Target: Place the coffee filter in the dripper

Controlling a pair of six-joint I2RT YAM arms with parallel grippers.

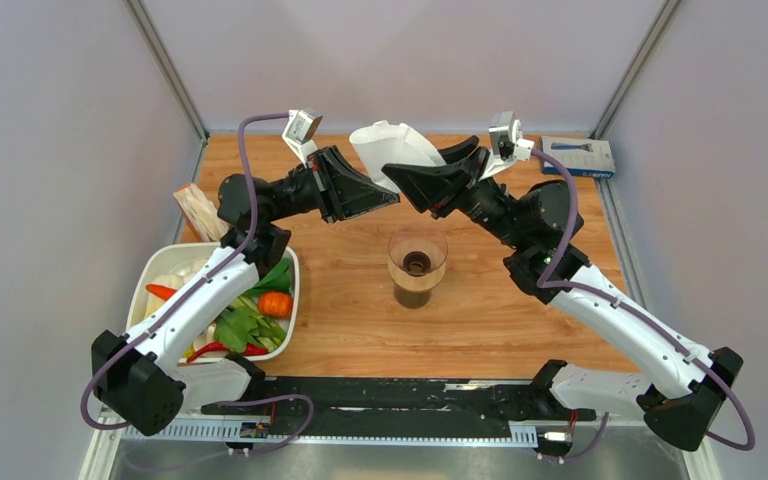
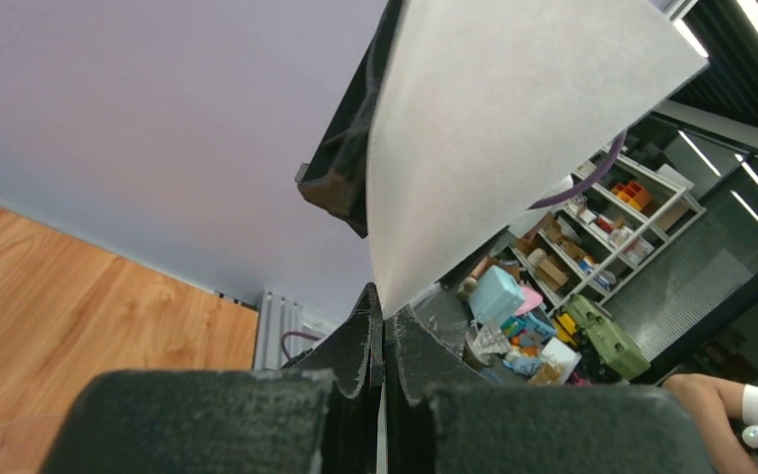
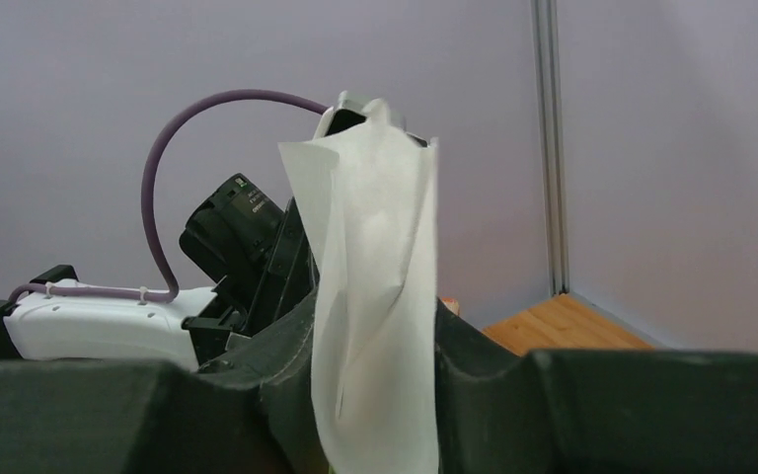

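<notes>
My left end effector (image 2: 383, 321) is pressed together on the pointed corner of the thin white paper coffee filter (image 1: 392, 148). I hold the filter up in the air, off the wooden worktop (image 1: 340, 300), at about 12 o'clock from the clear funnel-shaped dripper (image 1: 417, 262). My right end effector (image 3: 375, 331) has a finger on each side of the same sheet, but I cannot tell whether it pinches. The dripper stands at the worktop's centre with no paper in it. I judge the task partway: the filter is lifted, but opening, lowering and seating it remain.
</notes>
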